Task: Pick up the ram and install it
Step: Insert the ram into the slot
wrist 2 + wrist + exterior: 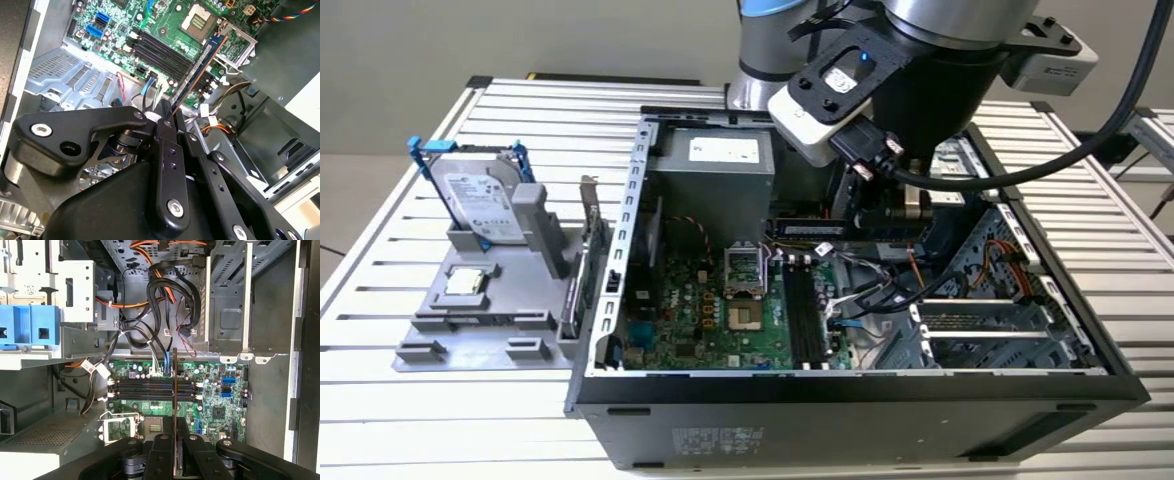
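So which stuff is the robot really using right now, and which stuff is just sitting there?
For the job:
- the ram
- the gripper, fingers shut on the ram
- the black memory slots on the motherboard

Just lying about, outside the case:
- the hard drive with blue rails
- the grey holder it stands in
- the card with a metal bracket

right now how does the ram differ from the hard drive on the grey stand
The ram is a thin, narrow dark stick; the hard drive is a broad silver block with blue rails. The ram is clamped in the pincer inside the case, over the motherboard; the hard drive stands on edge in the grey stand on the table, outside the case. Shared: neither is mounted in the case.
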You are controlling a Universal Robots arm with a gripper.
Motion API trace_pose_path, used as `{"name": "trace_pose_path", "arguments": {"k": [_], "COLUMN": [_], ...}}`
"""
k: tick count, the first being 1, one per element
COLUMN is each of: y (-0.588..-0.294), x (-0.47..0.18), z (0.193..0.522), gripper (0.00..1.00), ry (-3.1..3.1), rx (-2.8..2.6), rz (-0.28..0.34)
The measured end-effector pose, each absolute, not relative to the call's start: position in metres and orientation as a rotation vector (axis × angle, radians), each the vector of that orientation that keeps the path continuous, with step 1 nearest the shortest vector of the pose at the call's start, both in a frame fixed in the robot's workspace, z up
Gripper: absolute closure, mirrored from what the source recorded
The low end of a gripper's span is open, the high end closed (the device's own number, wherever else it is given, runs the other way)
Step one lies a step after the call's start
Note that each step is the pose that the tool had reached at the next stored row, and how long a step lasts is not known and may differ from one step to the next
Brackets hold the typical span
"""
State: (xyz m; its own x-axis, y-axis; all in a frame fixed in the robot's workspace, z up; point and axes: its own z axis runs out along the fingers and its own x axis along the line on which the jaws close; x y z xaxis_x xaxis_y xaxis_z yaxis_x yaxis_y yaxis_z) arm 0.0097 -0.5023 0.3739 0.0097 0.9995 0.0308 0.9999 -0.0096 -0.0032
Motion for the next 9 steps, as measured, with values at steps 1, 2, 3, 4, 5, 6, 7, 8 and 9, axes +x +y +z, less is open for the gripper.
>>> {"name": "trace_pose_path", "arguments": {"k": [1, 2, 3, 4, 5, 6, 7, 8, 9], "y": [-0.5023, -0.5023, -0.5024, -0.5023, -0.5024, -0.5023, -0.5023, -0.5023, -0.5023], "x": [0.0097, 0.0097, 0.0097, 0.0097, 0.0097, 0.0097, 0.0097, 0.0097, 0.0097], "z": [0.3739, 0.3739, 0.3739, 0.3739, 0.3739, 0.3739, 0.3739, 0.3739, 0.3739], "gripper": [1.00, 1.00, 1.00, 1.00, 1.00, 1.00, 1.00, 1.00, 1.00], "ry": [-2.194, -2.194, -2.194, -2.193, -2.193, -2.192, -2.190, -2.188, -2.186], "rx": [-2.215, -2.215, -2.215, -2.215, -2.216, -2.217, -2.218, -2.220, -2.223], "rz": [-0.031, -0.031, -0.031, -0.031, -0.031, -0.031, -0.031, -0.031, -0.031]}}
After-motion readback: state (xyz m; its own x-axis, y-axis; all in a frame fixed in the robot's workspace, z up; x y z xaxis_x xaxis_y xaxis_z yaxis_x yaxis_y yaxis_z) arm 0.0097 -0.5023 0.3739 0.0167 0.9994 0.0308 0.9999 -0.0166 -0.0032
